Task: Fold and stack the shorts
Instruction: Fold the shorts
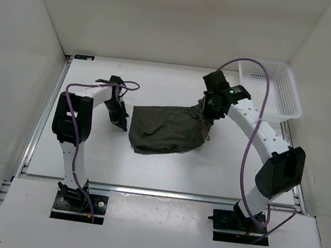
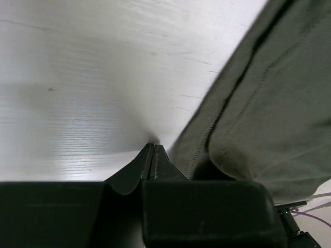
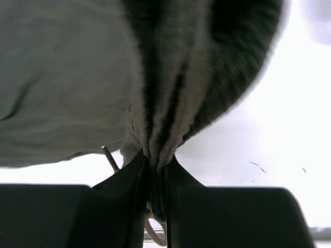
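— On the middle of the white table (image 1: 165, 172), what is lying?
— The shorts (image 1: 168, 130), dark olive, of soft cloth with stitched hems. They lie crumpled and wide, and the right end is gathered in narrow pleats.
— Who gathers it?
— The right gripper (image 1: 209, 108). In the wrist view its dark fingers (image 3: 129, 181) are clenched on that bunch of folds, with only a thin gap between them.
— And the left gripper (image 1: 118, 118)?
— Its jaws are pressed together with nothing between them. The pointed tips touch the table just beside the left hem of the shorts.
— Anything else?
— A white plastic basket (image 1: 281, 93) with a grid wall stands at the far right corner.
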